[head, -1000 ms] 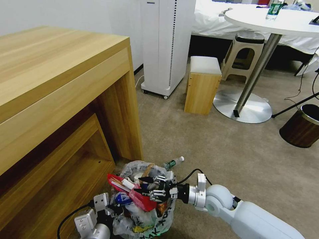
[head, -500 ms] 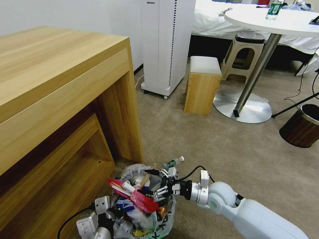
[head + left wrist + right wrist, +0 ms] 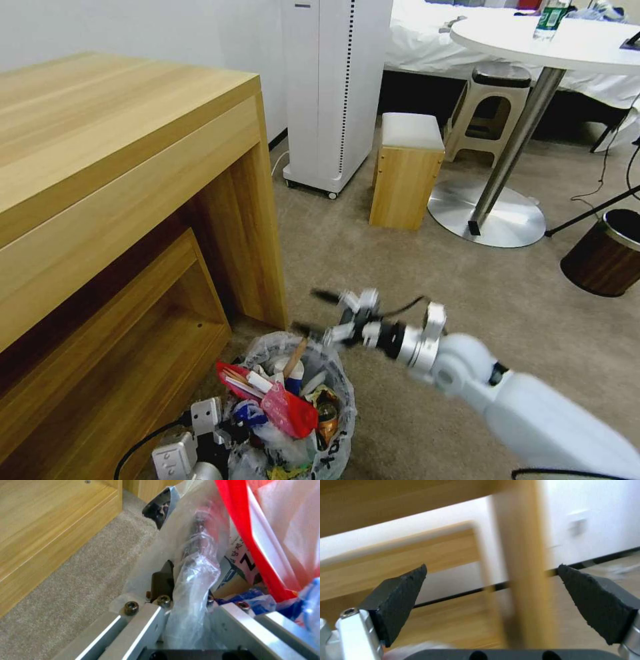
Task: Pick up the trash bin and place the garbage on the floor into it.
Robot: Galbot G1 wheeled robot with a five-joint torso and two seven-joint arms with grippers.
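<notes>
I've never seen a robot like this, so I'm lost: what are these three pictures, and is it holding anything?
It is a wheeled robot with two arms. One picture looks down from its head; the other two come from cameras on its wrists. The left hand is clamped on the rim of the bin, which is lined with a plastic bag and full of garbage, beside the desk. The right hand is open and empty, above the carpet just beyond the bin; its wrist picture shows two black fingertips spread apart.
</notes>
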